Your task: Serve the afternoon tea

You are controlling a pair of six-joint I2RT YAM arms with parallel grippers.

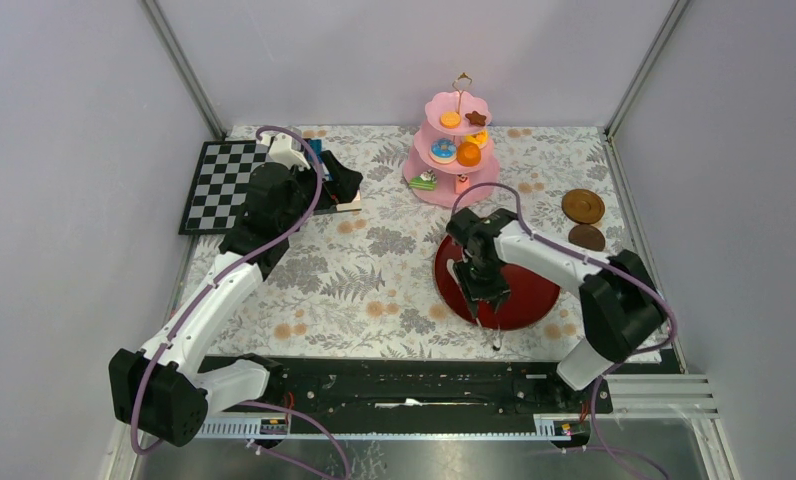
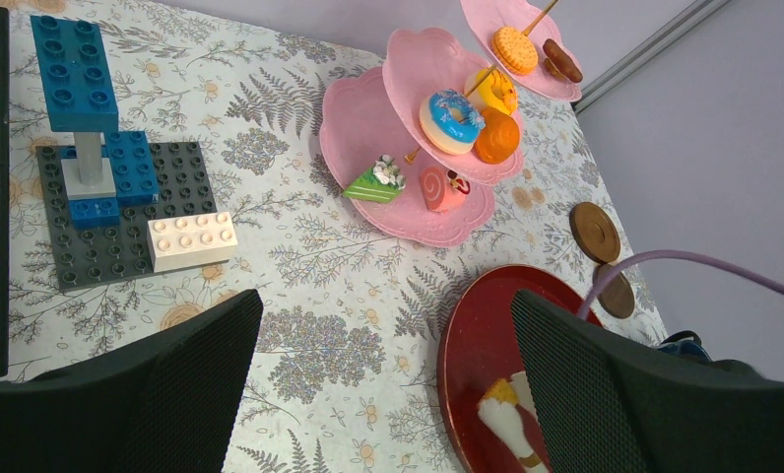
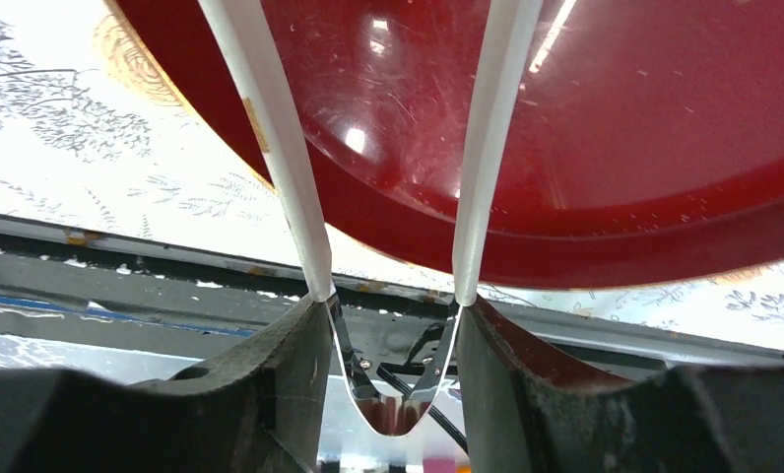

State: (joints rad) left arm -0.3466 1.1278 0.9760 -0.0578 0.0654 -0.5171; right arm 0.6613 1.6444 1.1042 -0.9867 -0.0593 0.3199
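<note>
Right gripper (image 3: 391, 315) clamps tongs (image 3: 269, 148) by the hinge, above tray (image 1: 534, 295) at near edge of table (image 1: 354, 300) | left gripper (image 2: 383, 315) wide, empty | sweets (image 2: 450, 120) on stand (image 2: 359, 138), far edge, middle | advice: squeeze gently, tips parted for one sweet; lift clear of tray rim first

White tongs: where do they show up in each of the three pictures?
Top external: white tongs lower centre-right, over the red tray's near edge.
Left wrist: tongs at the bottom, right of centre, over the tray.
Right wrist: tongs fill the centre, two white blades between the jaws.
Shared landmark: the red tray.
</note>
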